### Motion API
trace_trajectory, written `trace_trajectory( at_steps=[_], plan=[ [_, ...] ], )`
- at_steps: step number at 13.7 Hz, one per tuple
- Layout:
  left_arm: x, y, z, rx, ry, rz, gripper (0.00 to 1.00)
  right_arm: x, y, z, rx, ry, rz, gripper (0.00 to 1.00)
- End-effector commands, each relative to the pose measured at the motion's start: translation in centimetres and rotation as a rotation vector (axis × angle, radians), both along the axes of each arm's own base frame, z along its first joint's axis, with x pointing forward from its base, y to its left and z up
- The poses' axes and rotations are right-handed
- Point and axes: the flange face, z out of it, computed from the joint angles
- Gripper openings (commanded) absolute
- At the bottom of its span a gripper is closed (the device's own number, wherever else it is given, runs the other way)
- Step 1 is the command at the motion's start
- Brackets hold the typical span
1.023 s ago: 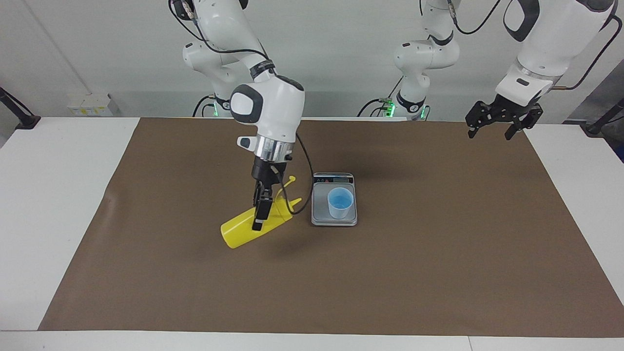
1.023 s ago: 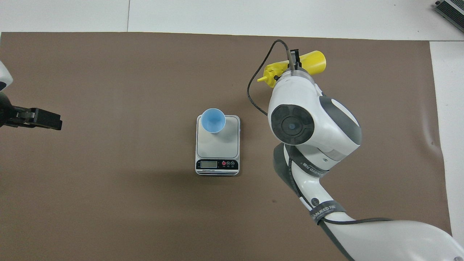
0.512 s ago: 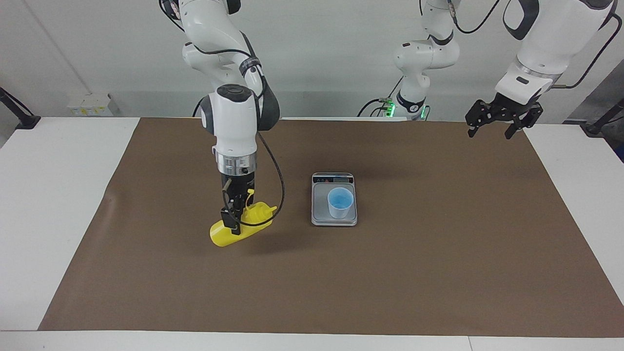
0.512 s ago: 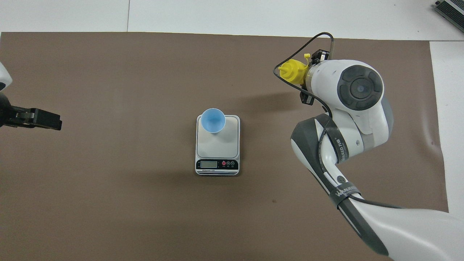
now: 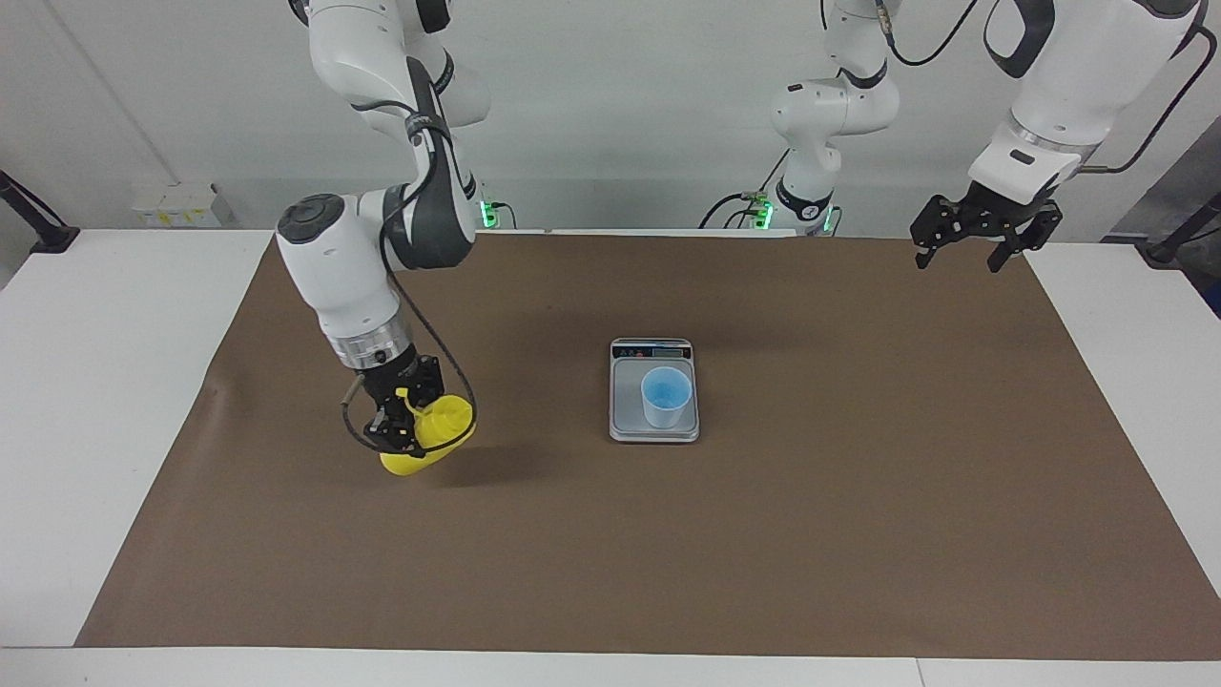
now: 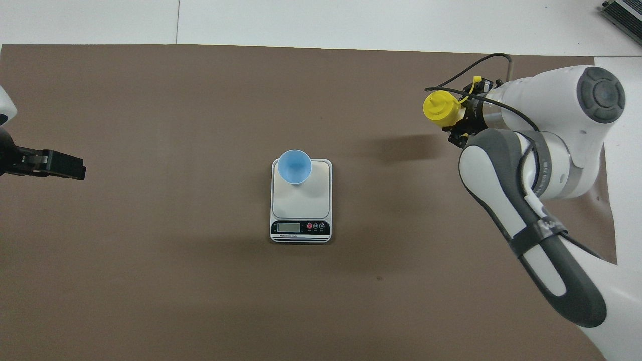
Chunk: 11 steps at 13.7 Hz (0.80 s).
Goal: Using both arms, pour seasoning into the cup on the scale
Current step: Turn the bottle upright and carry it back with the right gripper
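Observation:
My right gripper (image 5: 404,429) is shut on the yellow seasoning bottle (image 5: 444,424) and holds it tilted low over the brown mat, toward the right arm's end of the table. In the overhead view the bottle's (image 6: 439,107) nozzle end points up, and the right gripper (image 6: 467,111) grips its side. The light-blue cup (image 5: 665,396) stands upright on the silver scale (image 5: 625,426), at the plate's edge farthest from the robots. Cup (image 6: 295,167) and scale (image 6: 301,203) sit mid-table. My left gripper (image 5: 975,243) waits open and empty, raised over the mat's corner at its own end (image 6: 50,164).
A brown mat (image 5: 858,534) covers most of the white table (image 5: 86,382). The right arm's elbow and forearm (image 6: 531,200) reach over the mat at its own end. A black cable loops from the right wrist around the bottle.
The right arm has swung toward its own end of the table, carrying the bottle away from the scale and turning it from lying over to nozzle-up. The left arm has not moved.

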Motion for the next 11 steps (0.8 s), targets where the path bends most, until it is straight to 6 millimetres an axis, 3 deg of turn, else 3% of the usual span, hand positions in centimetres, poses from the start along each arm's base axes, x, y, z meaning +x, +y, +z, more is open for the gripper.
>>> trace_trajectory(
  at_steps=[1, 6, 11],
  plan=[
    [-0.7, 0.2, 0.2, -0.011, -0.01, 0.004, 1.0, -1.5, -3.1, 0.4, 0.107, 0.012, 0.033, 0.0],
    [-0.7, 0.2, 0.2, -0.011, -0.01, 0.004, 1.0, -5.2, -9.3, -2.5, 0.335, 0.055, 0.078, 0.0],
    [-0.7, 0.3, 0.3, -0.011, -0.013, 0.005, 1.0, -8.6, -12.9, -5.5, 0.48, 0.04, 0.202, 0.0]
  ],
)
